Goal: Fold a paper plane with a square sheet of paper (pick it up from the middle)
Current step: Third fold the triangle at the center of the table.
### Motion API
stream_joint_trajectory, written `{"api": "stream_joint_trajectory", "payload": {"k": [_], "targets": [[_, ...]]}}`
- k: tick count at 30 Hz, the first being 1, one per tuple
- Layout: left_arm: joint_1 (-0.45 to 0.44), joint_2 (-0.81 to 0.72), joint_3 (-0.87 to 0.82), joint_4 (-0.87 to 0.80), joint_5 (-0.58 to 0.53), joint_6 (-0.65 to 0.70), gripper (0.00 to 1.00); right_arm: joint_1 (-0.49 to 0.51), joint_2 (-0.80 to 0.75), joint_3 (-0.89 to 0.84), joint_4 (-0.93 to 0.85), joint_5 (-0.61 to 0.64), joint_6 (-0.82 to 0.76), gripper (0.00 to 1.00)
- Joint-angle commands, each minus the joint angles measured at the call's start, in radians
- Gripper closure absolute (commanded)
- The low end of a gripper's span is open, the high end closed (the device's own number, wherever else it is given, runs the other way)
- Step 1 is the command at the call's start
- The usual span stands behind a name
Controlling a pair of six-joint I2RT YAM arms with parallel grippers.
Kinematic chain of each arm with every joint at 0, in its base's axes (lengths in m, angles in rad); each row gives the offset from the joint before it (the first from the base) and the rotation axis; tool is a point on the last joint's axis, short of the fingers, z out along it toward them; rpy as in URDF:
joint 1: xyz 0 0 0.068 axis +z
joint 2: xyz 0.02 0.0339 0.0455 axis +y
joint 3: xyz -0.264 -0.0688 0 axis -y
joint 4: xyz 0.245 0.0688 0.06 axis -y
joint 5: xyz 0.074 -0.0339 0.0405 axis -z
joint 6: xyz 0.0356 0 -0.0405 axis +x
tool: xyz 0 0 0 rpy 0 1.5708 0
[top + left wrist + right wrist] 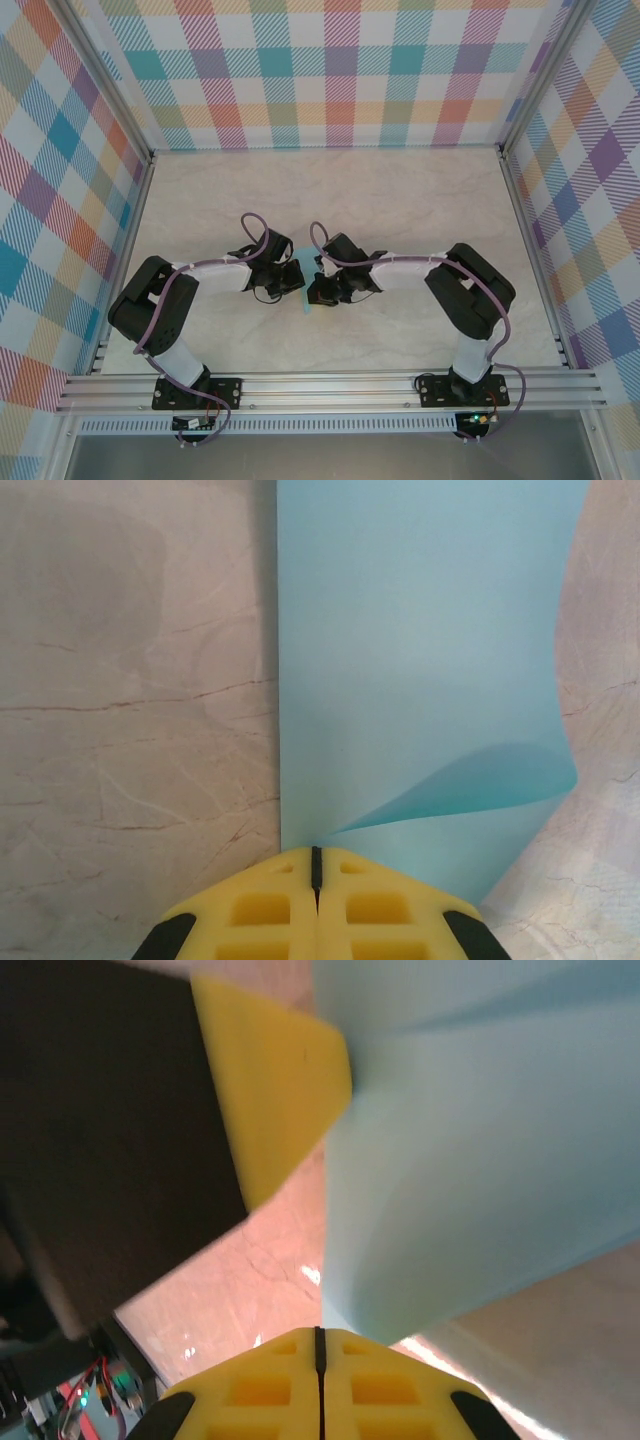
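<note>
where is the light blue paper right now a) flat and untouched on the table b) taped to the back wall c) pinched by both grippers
c: the left gripper and the right gripper are each shut on an edge of the square sheet of paper, which curls up off the table.

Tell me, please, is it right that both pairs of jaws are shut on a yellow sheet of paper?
No: the sheet of paper is light blue, not yellow, as the left wrist view shows. Both pairs of jaws are shut on it.
</note>
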Motion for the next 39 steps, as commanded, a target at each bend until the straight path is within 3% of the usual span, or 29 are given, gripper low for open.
{"api": "stream_joint_trajectory", "payload": {"k": [1, 9, 17, 26, 39], "targets": [[-0.007, 0.001, -0.026, -0.077, -0.066, -0.003, 0.97, -0.015, 0.011, 0.029, -0.018, 0.044, -0.013, 0.94], [-0.007, -0.002, -0.024, -0.078, -0.065, -0.001, 0.97, -0.03, 0.076, 0.063, -0.076, 0.098, -0.025, 0.95], [-0.008, -0.007, -0.021, -0.077, -0.059, 0.002, 0.97, -0.035, 0.004, 0.083, -0.091, 0.105, -0.03, 0.94], [-0.007, -0.002, -0.022, -0.079, -0.06, 0.005, 0.97, -0.072, 0.074, 0.059, -0.074, 0.146, 0.008, 0.95], [-0.007, -0.006, -0.027, -0.081, -0.062, 0.006, 0.97, -0.12, 0.041, 0.087, -0.055, 0.11, 0.005, 0.95]]}}
